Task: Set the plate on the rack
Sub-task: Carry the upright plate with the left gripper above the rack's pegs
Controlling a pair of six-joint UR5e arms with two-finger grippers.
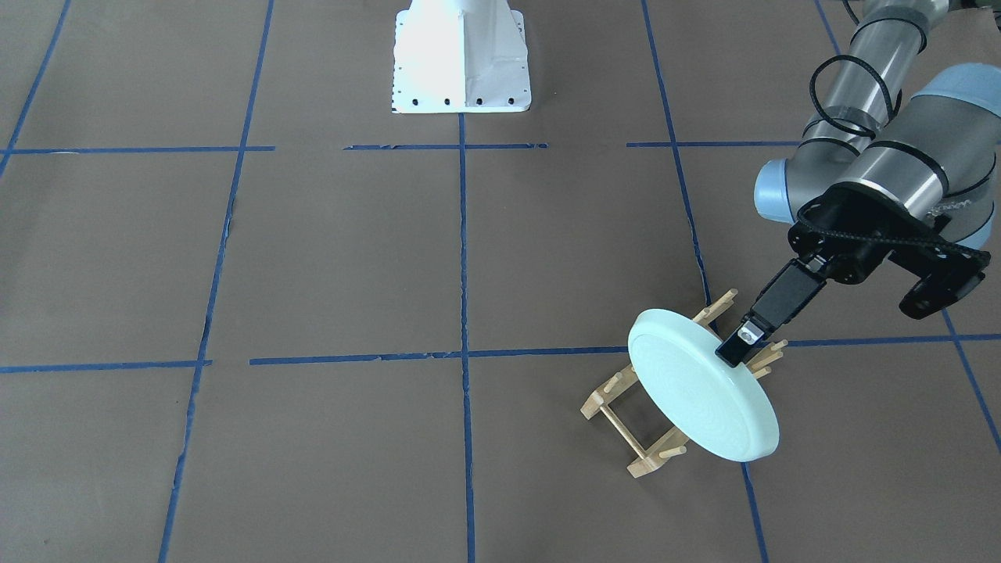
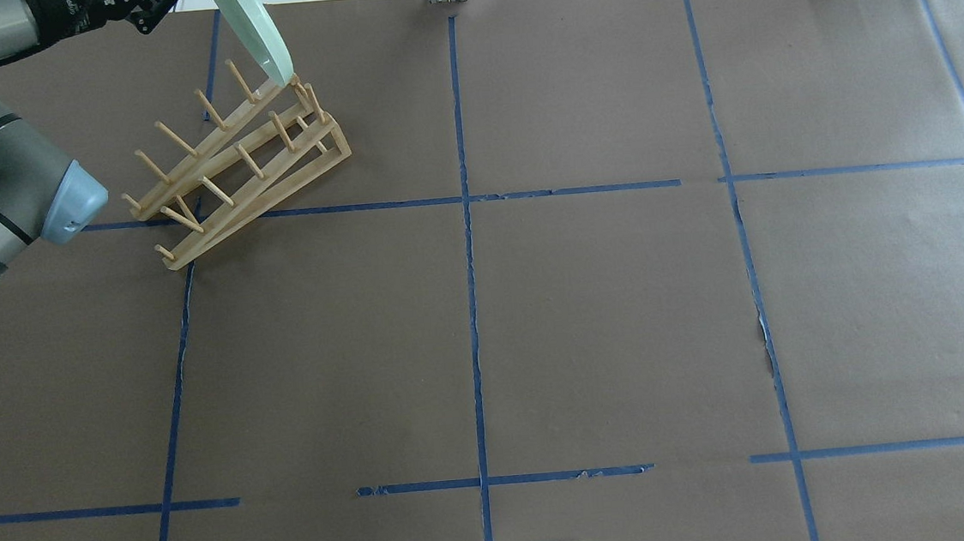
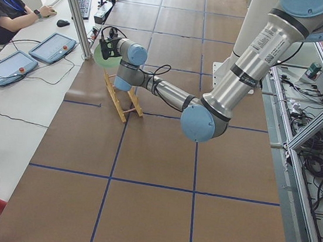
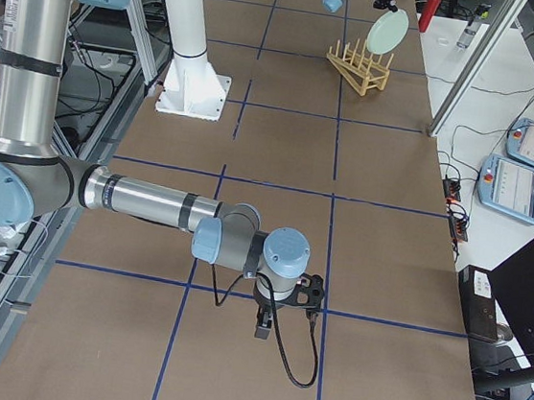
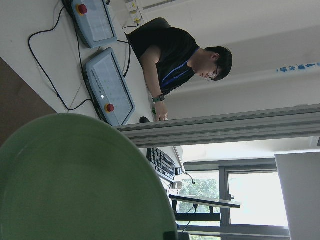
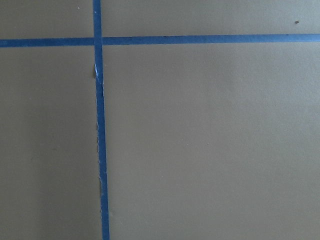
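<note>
Plate (image 1: 704, 383), clamped by its rim in the left gripper (image 1: 739, 348) over the rack (image 1: 596, 407) near the worktop's far left corner, may strike pegs and tip it.

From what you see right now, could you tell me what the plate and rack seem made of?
The plate looks like glazed ceramic or melamine: glossy mint surface, faint concentric rings. The rack seems unfinished light wood: matte tan rails, round pegs.

Nothing legible anywhere; the blue wall sign (image 5: 298, 67) is blurred.
</note>
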